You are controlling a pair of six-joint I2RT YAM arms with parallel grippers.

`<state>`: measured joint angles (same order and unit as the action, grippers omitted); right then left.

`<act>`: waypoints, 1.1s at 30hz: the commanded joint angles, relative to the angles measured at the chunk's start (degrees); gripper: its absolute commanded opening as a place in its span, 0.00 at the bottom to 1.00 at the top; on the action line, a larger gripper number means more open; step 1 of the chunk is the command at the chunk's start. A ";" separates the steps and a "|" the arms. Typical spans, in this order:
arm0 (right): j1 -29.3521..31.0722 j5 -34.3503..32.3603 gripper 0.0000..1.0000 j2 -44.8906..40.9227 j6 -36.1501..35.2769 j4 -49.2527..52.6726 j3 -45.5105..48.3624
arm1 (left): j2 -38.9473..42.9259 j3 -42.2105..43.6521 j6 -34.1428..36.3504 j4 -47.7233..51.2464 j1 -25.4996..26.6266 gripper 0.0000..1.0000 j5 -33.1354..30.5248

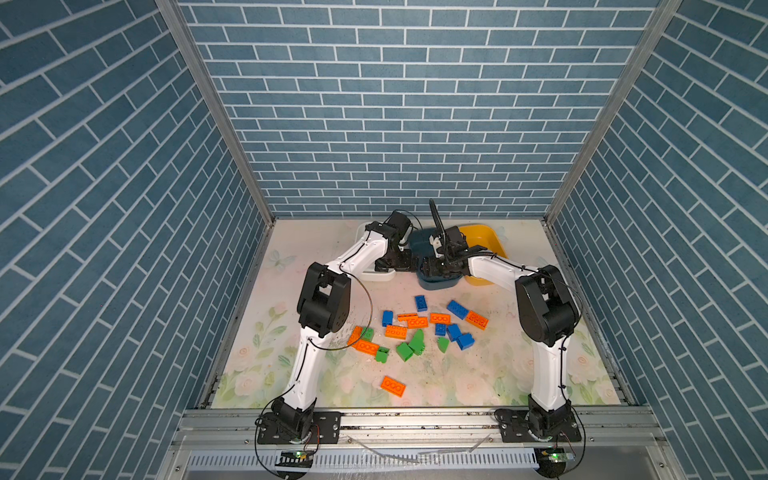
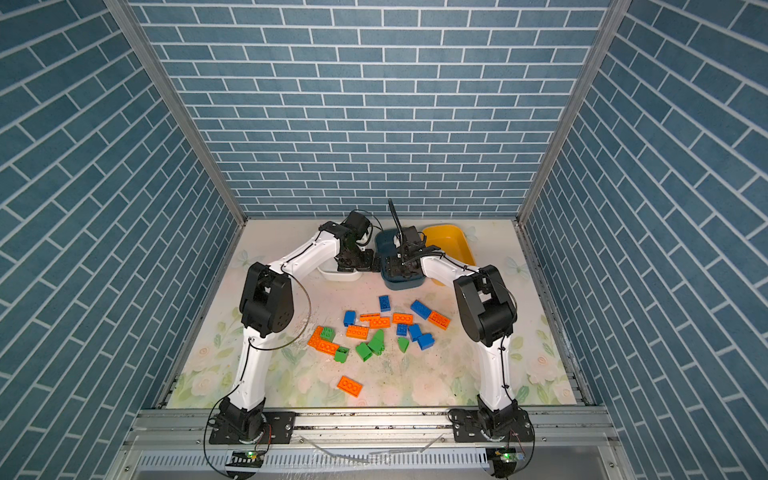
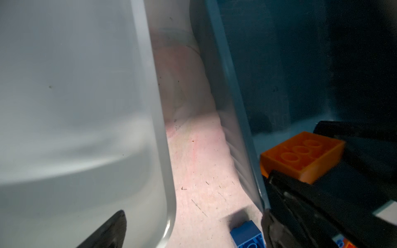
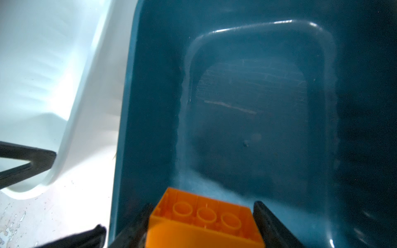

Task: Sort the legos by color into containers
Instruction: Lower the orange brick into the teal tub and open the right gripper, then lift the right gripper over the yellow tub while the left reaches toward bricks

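Orange brick (image 4: 204, 221) underside up, long axis spanning right pincer (image 4: 203, 206) gap.

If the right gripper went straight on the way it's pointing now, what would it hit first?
Most likely the floor of the teal tub: the right gripper, orange brick between its jaws, points down into it, and nothing else shows ahead. Depth is unclear.

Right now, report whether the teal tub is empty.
Empty: the teal tub shows a bare floor; an orange brick is at the right tool.
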<state>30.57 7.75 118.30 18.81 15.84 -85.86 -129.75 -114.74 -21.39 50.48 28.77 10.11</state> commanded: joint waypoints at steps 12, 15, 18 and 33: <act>-0.02 6.38 0.75 4.49 4.72 -3.58 -4.77 | 12.16 9.76 0.16 -1.42 -6.57 0.99 -9.22; -0.02 6.84 0.75 5.98 5.26 -4.10 -6.98 | 11.45 9.90 0.12 -1.31 -10.04 0.99 -11.65; -0.07 6.59 0.75 8.24 5.62 -4.39 -9.42 | 10.36 8.99 0.16 -0.74 -12.78 0.99 -12.04; -0.11 5.11 0.75 16.12 5.15 0.38 -23.80 | 5.61 6.17 4.69 -1.62 -13.39 0.99 -11.95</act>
<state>30.52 13.34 135.17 23.75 13.30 -106.41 -120.73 -105.82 -19.42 48.07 15.40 -1.50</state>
